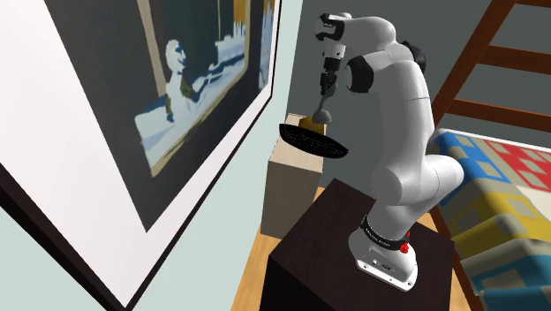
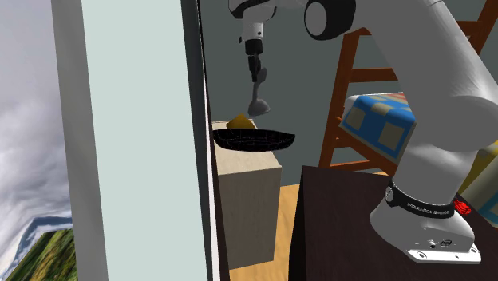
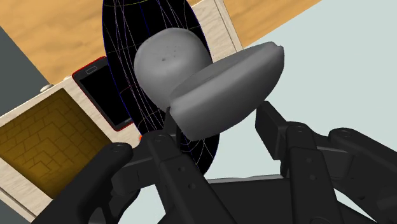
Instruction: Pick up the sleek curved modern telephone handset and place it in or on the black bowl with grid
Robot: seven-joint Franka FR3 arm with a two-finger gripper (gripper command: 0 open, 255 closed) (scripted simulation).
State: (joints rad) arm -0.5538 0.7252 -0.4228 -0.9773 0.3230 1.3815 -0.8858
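The black gripper (image 3: 216, 124) is clenching around one end of the grey telephone handset (image 3: 210, 79), its two fingers (image 3: 283, 137) pressing in from either side while the rest of the handset is jutting out beyond them. In the shoulder view the gripper (image 1: 327, 88) is pointing downward, and the handset (image 1: 323, 111) is hanging from it in the air, clear of every surface. It is hovering directly over the black grid-lined bowl (image 1: 313, 143), which is sitting on top of a beige cabinet (image 1: 290, 181). The second exterior view agrees, with the handset (image 2: 258, 102) dangling from the gripper (image 2: 256, 73) above the bowl (image 2: 254, 142). A gap is showing between them.

The handset is looking like a rigid, smooth moulded shell, probably light, with a rounded earpiece and a broad curved body. Its glossy curves are likely making it slippery, and because the grip is sitting at one end, the free length could be swinging or twisting between the pads. A hold nearer the narrower middle would probably be steadier, though the present one appears adequate for a short lowering. It does not look fragile, but dropping it from a height could be tipping the shallow bowl (image 3: 118, 54).

Beside the bowl a black smartphone (image 3: 105, 92) and a yellow brick-patterned block (image 3: 41, 143) are lying on the cabinet top, near enough to be nudged.
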